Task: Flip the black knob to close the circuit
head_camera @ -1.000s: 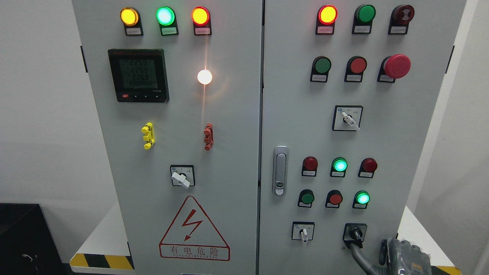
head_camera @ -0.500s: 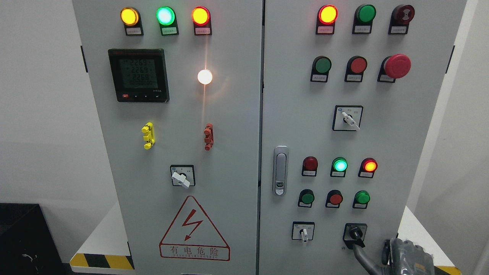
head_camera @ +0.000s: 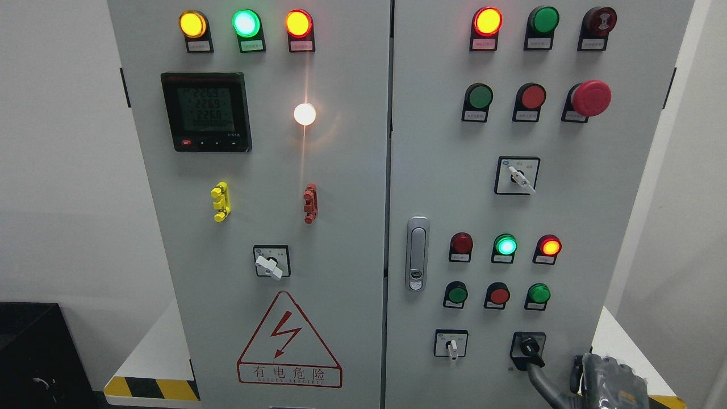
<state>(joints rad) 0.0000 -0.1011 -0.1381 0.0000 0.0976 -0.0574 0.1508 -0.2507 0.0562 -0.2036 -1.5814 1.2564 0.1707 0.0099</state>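
The black knob [head_camera: 527,345] sits in a black square plate at the lower right of the right cabinet door [head_camera: 568,199], its handle pointing down and to the right. My right hand [head_camera: 559,375] comes in at the bottom right corner, just below the knob. One long grey finger [head_camera: 538,379] reaches up and touches the lower end of the knob's handle; a second finger stands apart to its right. The hand grasps nothing. Above the knob, a red lamp [head_camera: 549,246] and a green lamp [head_camera: 505,245] glow, while the green lamp [head_camera: 538,294] below the red one is dark.
A white-handled selector [head_camera: 451,345] sits left of the knob and another [head_camera: 519,176] higher up. A red mushroom button [head_camera: 590,97] juts out at the upper right. A metal door latch [head_camera: 417,253] is near the seam. The left door carries a meter [head_camera: 205,111].
The red lamp above the knob has come on and the lower green lamp has gone dark. The knob's handle has swung slightly, and my right hand has shifted a little to the right.
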